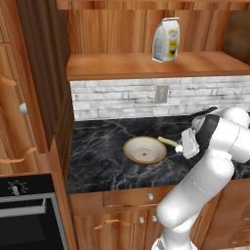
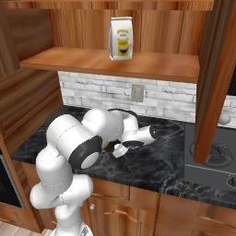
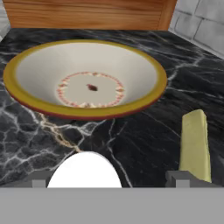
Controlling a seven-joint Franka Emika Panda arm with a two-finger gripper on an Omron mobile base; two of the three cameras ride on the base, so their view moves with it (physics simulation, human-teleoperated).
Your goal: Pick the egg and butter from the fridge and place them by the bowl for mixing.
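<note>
Egg point(image 3: 84, 169) lies on the counter point(image 3: 144, 144) between the spread fingertips point(image 3: 177, 178) of the gripper point(image 3: 107, 180), just in front of the bowl point(image 3: 26, 94). The jaws stand wide and hold nothing. Butter point(image 3: 194, 142) rests on the counter too, just beside the bowl and near the egg. Judging by that, the release looks done; the hand should lift straight up, so neither finger nudges the egg and rolls it away from the bowl.
</note>
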